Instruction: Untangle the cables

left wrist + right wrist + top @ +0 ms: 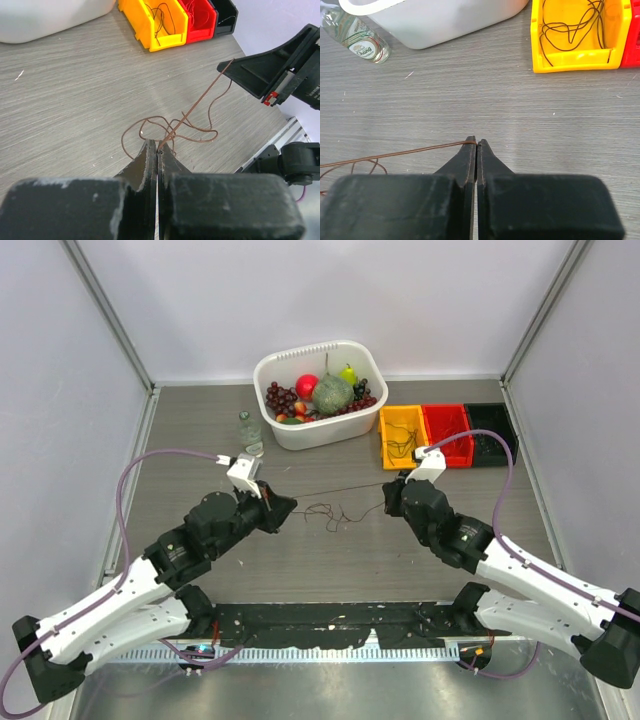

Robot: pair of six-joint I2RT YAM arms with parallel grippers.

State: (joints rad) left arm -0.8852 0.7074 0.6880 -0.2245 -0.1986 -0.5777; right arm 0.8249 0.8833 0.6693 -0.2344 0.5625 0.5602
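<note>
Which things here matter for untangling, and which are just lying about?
Job in hand:
cables on the table
left jaws, shut on a strand
right jaws, shut on a strand
yellow bin and red bin, holding similar wires, so probably relevant

Lying about:
tub of fruit
bottle
black bin, contents unclear

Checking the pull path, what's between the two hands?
Only the cables: one strand stretched from left hand to right hand, loops on the table. Top view.
</note>
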